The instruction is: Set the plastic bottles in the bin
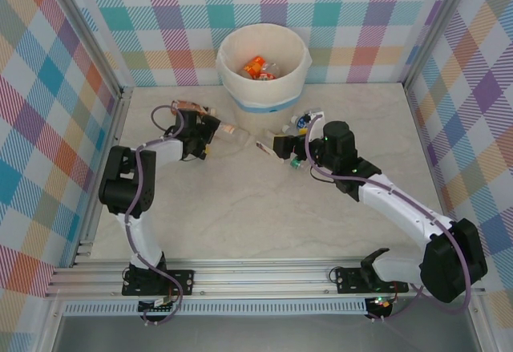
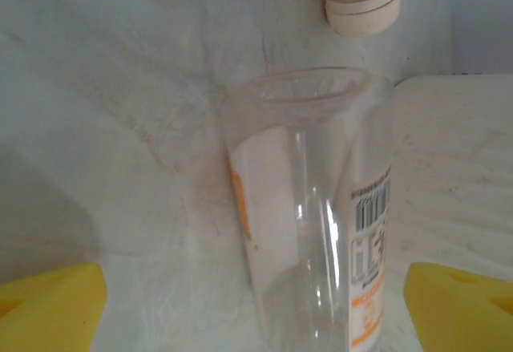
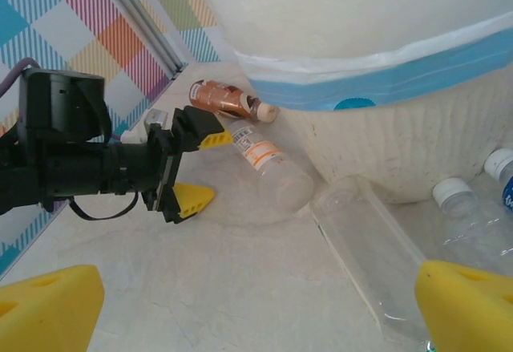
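- The left gripper (image 2: 256,310) has its jaws spread wide. The yellow fingertips (image 2: 50,304) sit low on either side of the labelled clear bottle (image 2: 304,208) and are not touching it, as far as I can tell.
- That bottle lies flat on the table (image 1: 240,208). Its long axis runs straight out from the jaws, with the far end toward the amber bottle's cap.
- So I judge the fingers already cross the bottle's width. Closing should pinch its sides, not its ends.
- The left arm is clearly the nearer one. From the right wrist I see it astride this bottle just beside the bin wall.
- The amber bottle (image 3: 226,98) lies just beyond, near the bin's foot. I must not nudge it.
- The right gripper (image 3: 256,304) is also wide open and holds nothing. A plain clear bottle (image 3: 365,248) lies slantwise ahead of it.
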### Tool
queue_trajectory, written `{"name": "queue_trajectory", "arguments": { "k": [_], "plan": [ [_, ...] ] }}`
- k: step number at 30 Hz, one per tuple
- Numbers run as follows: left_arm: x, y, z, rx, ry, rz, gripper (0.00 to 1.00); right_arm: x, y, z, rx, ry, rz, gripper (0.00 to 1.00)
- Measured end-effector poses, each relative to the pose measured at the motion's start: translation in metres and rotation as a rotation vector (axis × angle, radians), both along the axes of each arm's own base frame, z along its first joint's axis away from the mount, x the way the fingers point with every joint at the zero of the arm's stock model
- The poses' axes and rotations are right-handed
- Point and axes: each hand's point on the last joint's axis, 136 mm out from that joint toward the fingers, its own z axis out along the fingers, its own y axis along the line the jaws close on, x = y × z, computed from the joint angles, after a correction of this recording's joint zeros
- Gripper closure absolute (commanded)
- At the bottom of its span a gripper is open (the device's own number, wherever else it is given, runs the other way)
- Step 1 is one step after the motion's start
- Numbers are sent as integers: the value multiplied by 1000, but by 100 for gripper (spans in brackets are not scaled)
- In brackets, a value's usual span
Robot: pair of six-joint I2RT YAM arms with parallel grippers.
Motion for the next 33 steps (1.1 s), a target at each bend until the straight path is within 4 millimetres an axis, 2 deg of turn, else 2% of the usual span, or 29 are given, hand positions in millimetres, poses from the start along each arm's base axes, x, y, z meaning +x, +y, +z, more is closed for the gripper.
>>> {"name": "queue_trajectory", "arguments": {
  "k": [7, 11, 17, 21, 26, 33],
  "plan": [
    [31, -17, 24, 66, -13, -20, 9, 2, -2, 2, -20, -27, -9, 0],
    [43, -18, 20, 126, 35, -35, 9, 1, -4, 5, -21, -38, -13, 0],
    [33, -19, 1, 251, 145, -65, 12, -10, -11, 19, 1, -73, -14, 0],
    [42, -28, 0, 291, 150, -93, 15, -13, -13, 22, 6, -80, -13, 0],
    [49, -38, 0, 356, 141, -159, 21, -15, -14, 17, -12, -66, -9, 0],
    [29, -37, -23, 422, 207, -251, 24, -17, -14, 13, -22, -53, -6, 0]
  ]
}}
